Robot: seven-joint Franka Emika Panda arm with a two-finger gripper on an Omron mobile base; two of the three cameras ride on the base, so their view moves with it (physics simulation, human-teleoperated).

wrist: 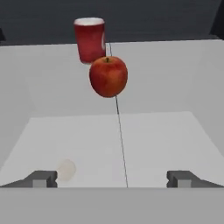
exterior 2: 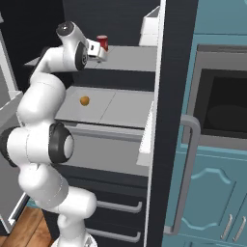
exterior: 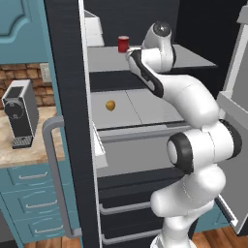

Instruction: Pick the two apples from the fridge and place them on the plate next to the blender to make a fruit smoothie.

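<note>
The fridge (exterior: 68, 97) stands open with my arm reaching onto its upper shelf (exterior: 189, 57). In the hand view a red apple (wrist: 108, 76) rests on that shelf straight ahead, just in front of a red can (wrist: 90, 39). My gripper (wrist: 113, 178) is open, its fingertips (wrist: 41, 178) wide apart and well short of the apple, with nothing between them. A yellow-orange apple (exterior: 110, 105) (exterior 2: 84, 100) lies on the shelf below. From the right, the gripper (exterior 2: 98, 52) sits beside the can (exterior 2: 102, 42). The plate and the blender are out of view.
A silver-black coffee machine (exterior: 22, 114) stands on the counter left of the fridge. A built-in oven (exterior 2: 219, 106) is to the right. The open right fridge door (exterior: 237, 121) flanks my arm. Fridge drawers (exterior: 126, 208) lie below the shelves.
</note>
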